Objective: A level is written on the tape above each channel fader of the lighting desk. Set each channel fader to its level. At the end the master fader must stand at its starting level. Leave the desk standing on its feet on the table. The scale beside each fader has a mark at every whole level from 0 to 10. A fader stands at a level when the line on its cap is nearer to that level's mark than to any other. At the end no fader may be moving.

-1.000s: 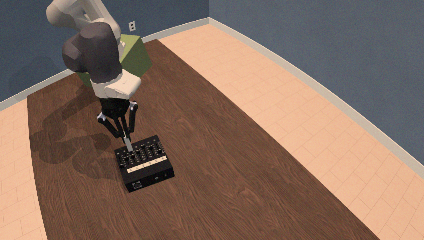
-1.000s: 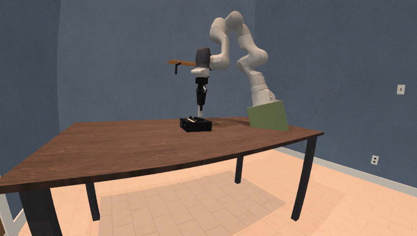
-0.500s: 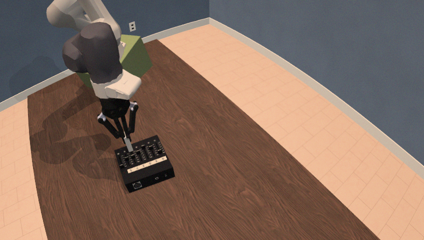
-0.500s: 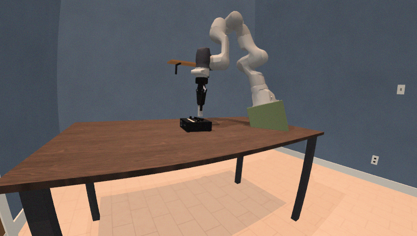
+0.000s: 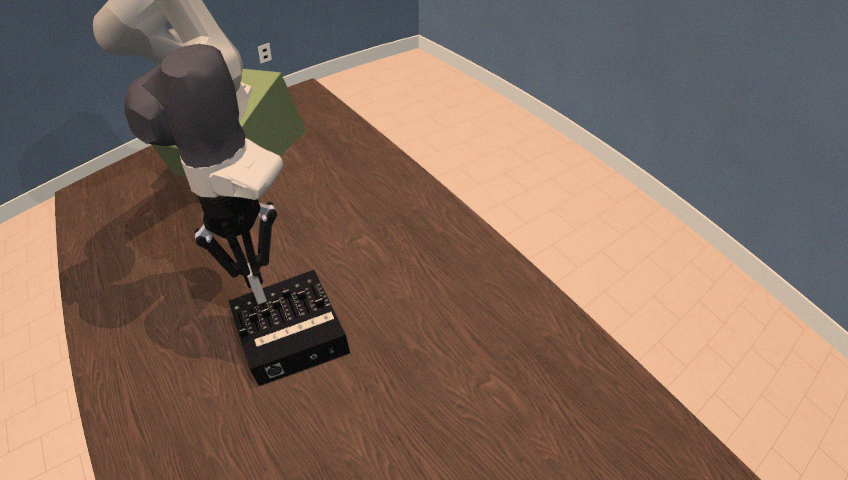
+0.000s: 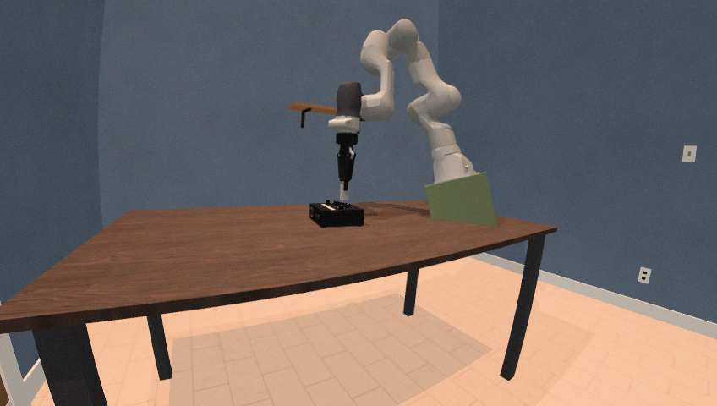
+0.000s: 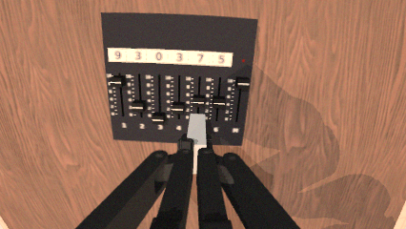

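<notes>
Claw (image 7: 197,128): pressed together, pinching nothing, above desk (image 7: 143,29) near fader 5 (image 7: 198,99).
Tape (image 7: 170,56): 9 3 0 3 7 5.
Desk: upright on tabletop (image 5: 476,333).

The black lighting desk (image 7: 178,33) stands flat on its feet on the wooden desk (image 5: 476,309). A pale tape strip (image 7: 170,56) reads 9 3 0 3 7 5 above six channel faders. Cap one (image 7: 115,81) sits high, cap three (image 7: 158,116) lowest, the others between. The master fader (image 7: 242,82) sits high.
</notes>
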`<act>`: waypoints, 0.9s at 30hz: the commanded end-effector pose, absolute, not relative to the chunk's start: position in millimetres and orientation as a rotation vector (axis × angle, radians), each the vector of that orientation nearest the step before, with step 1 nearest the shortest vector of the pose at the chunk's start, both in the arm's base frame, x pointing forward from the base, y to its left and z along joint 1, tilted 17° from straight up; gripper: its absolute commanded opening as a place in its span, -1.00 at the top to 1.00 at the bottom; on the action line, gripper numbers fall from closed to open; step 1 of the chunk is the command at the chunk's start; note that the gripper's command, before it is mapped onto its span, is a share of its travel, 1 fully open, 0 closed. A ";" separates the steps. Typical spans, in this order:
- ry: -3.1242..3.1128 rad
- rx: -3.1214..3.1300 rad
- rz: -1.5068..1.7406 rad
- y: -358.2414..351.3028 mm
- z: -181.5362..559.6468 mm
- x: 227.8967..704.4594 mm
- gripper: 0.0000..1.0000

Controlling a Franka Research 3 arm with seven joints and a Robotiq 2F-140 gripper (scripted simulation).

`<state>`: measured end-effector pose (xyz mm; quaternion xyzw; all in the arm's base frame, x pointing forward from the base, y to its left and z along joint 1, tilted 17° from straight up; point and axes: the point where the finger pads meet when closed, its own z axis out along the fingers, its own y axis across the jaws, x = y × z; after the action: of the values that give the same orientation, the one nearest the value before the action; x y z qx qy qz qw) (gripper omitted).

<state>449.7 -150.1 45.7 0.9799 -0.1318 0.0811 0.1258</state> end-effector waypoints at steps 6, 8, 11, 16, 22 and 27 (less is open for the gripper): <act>-0.388 2.854 0.239 -151.3 46.3 450.9 1.00; -0.388 2.854 0.239 -151.3 46.2 450.9 1.00; -0.388 2.854 0.239 -151.4 45.9 450.9 1.00; -0.388 2.854 0.239 -151.7 44.9 451.0 1.00; -0.388 2.854 0.239 -152.7 41.2 451.5 1.00; -0.388 2.854 0.239 -153.7 37.8 452.0 1.00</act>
<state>449.3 -151.9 38.2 0.9802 -0.1310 0.0782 0.1260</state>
